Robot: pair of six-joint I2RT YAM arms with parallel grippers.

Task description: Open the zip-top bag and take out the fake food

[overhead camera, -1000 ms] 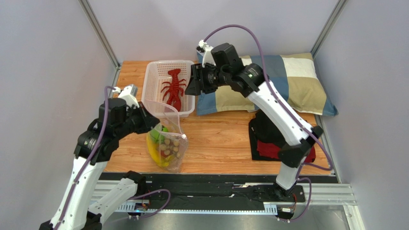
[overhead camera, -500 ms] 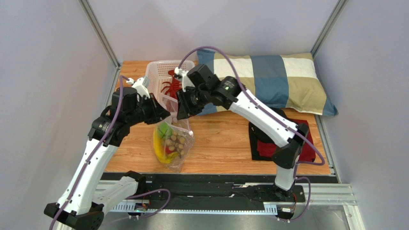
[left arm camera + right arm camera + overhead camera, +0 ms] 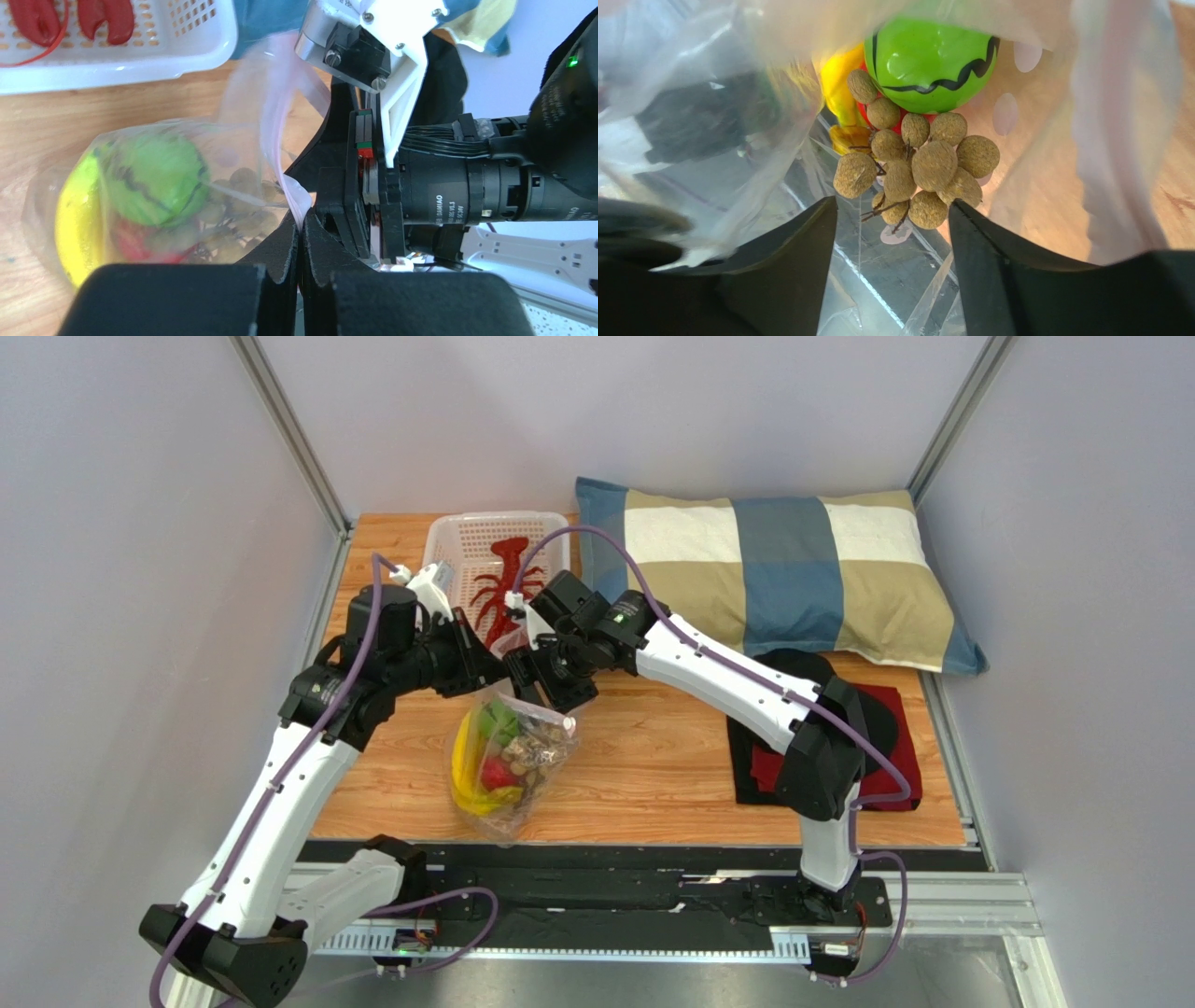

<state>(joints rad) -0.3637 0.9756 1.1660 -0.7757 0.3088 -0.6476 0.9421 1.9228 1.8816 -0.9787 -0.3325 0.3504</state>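
The zip-top bag [image 3: 512, 763] stands on the wooden table, its mouth open upward. My left gripper [image 3: 481, 672] is shut on the bag's pinkish zip rim [image 3: 277, 147]; in the left wrist view the gripper [image 3: 300, 227] pinches the plastic. My right gripper [image 3: 547, 686] is open, its jaws inside the bag mouth, just above the brownish grape-like cluster [image 3: 917, 164], as the right wrist view [image 3: 892, 210] shows. Beside the cluster lie the green striped ball [image 3: 931, 63], yellow banana [image 3: 843, 91] and a red fruit. A red lobster [image 3: 502, 588] lies in the basket.
The white mesh basket [image 3: 446, 546] stands at the back left, just behind both grippers. A patchwork pillow [image 3: 786, 567] lies at the back right. A black mat with a dark red cloth [image 3: 898, 749] lies at the right, under the right arm.
My right gripper has come from over the basket down and toward the front into the bag's mouth. My left gripper has moved right and back with the bag's rim, and the bag has shifted slightly.
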